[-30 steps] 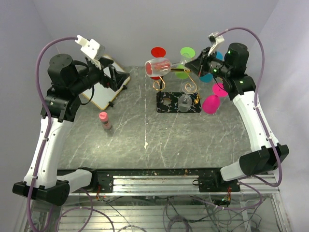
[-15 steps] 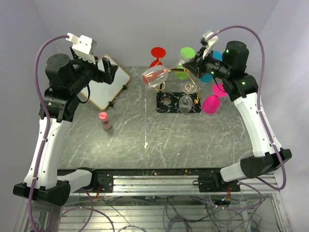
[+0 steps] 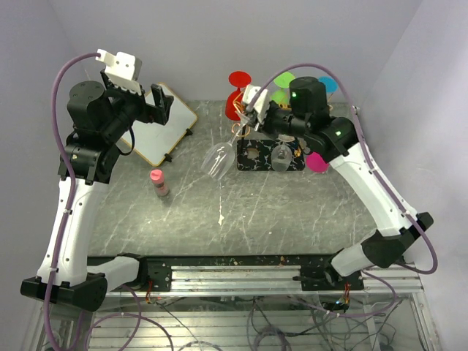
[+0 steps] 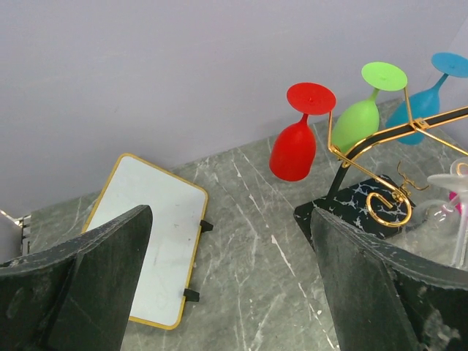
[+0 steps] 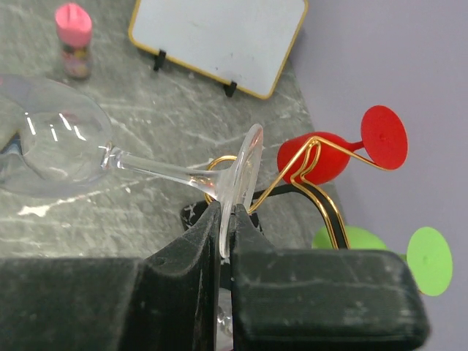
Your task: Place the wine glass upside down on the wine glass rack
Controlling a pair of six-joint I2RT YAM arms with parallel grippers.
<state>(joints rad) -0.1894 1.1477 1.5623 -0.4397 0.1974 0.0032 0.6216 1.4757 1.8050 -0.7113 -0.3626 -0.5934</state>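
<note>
The clear wine glass hangs tilted, bowl down and to the left, over the table just left of the wine glass rack. My right gripper is shut on the edge of its foot. In the right wrist view the foot disc is pinched between the pads at my right gripper; the wine glass points away to the left, with the rack's gold wire just behind. My left gripper is open and empty above the white board; the left wrist view shows the left gripper with the white board and table between its fingers and the rack at the right.
Red, green, blue and magenta glasses hang upside down around the rack, and a clear one hangs over its base. A white gold-edged board lies at the back left. A small pink-capped bottle stands on the table.
The right arm has swung left and down with the glass, whose bowl has tipped from level to hanging low toward the table. The left gripper has moved a little to the left.
</note>
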